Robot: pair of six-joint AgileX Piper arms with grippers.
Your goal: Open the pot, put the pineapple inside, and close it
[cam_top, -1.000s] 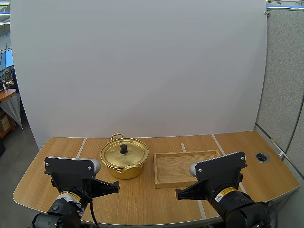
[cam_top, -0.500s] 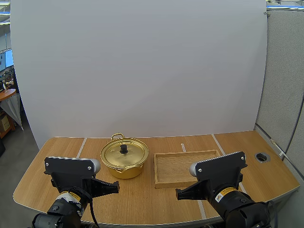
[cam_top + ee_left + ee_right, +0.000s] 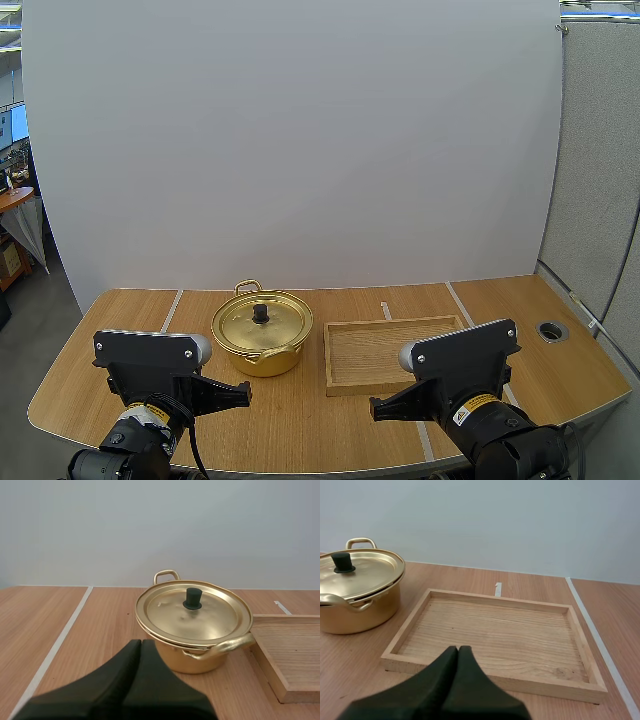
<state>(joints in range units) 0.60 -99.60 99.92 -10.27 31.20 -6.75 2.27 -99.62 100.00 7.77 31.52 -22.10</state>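
On the table (image 3: 305, 425), left of centre, stands the pot (image 3: 262, 340), gold in colour. Its lid (image 3: 268, 325) sits on its rim, closed, with a black knob (image 3: 261, 313) upright at the middle. One loop handle (image 3: 248, 287) points away from the arms; the other (image 3: 220, 648) points toward them, angled toward the tray. The tray (image 3: 392, 356) is wooden and lies flat just beside the pot, on the right arm's side, with its long edge across the table. Its floor is bare wood. The near handle does not touch the tray's corner.

The left gripper (image 3: 140, 643) hangs above the table's near edge, in front of the pot and apart from it. Its two fingers are pressed together into one dark wedge, with nothing between them, aimed at the pot's near wall. The right gripper (image 3: 458, 649) hangs likewise before the tray's near rim (image 3: 490, 679). Its fingers lie together on nothing, and it touches neither tray nor pot. Pale tape lines (image 3: 55, 645) run across the tabletop beside the pot.
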